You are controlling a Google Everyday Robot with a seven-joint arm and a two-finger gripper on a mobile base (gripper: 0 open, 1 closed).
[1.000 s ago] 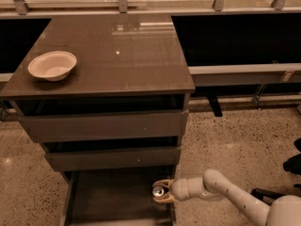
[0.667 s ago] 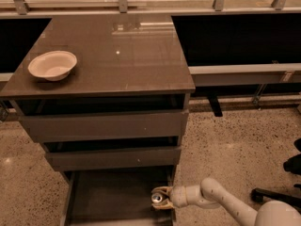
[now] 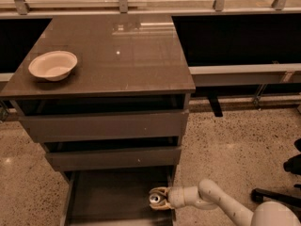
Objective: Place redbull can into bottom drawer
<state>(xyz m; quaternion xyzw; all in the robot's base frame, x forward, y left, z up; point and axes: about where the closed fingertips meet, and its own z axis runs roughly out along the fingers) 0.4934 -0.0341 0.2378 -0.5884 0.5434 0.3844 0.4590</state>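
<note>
The redbull can [image 3: 155, 199] shows its shiny pull-tab top at the right side of the open bottom drawer [image 3: 108, 199], a shallow tray with a dark floor pulled out below two grey drawer fronts. My gripper [image 3: 159, 199] reaches in from the right on a white arm [image 3: 216, 202] and is opening around the can, with its tan fingers [image 3: 160, 190] on either side of it. The can is upright, low inside the drawer near its right rail. I cannot tell whether it rests on the floor.
A white bowl [image 3: 52, 65] sits at the left of the brown cabinet top [image 3: 122, 51]. The two upper drawers [image 3: 108, 126] are shut. Speckled floor lies to the right, with a dark chair base [image 3: 277, 197] at the far right.
The gripper with the can has moved left and down, deeper into the bottom drawer. The arm has bent lower.
</note>
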